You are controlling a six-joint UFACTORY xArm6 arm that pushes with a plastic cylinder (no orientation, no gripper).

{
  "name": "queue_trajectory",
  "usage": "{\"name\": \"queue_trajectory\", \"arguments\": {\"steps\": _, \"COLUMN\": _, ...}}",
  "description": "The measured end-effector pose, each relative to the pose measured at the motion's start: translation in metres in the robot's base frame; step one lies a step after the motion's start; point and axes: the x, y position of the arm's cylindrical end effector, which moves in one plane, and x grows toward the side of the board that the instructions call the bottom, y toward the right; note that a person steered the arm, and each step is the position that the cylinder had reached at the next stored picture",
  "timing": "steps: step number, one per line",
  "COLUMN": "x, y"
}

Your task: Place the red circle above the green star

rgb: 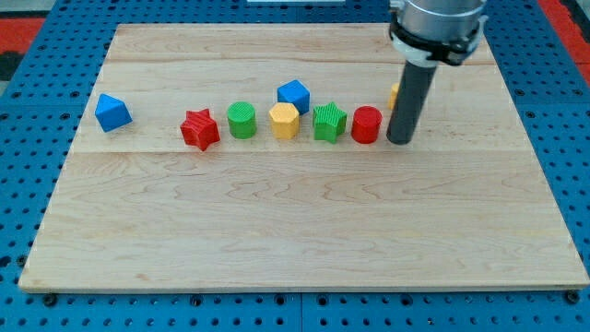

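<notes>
Single view, high front, angled down over whole board [304, 249].

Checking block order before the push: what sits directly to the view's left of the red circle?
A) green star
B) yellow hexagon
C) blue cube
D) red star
A: the green star is immediately to the view's left of the red circle, almost touching it; my tip stands just off the circle's right side.
</notes>
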Motion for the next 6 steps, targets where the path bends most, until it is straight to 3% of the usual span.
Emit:
{"name": "queue_trajectory", "arguments": {"steps": 2, "x": -0.061, "y": -0.036}}
{"name": "queue_trajectory", "arguments": {"steps": 3, "x": -0.026, "y": 0.004}}
{"name": "queue_trajectory", "arguments": {"steps": 6, "x": -0.037, "y": -0.061}}
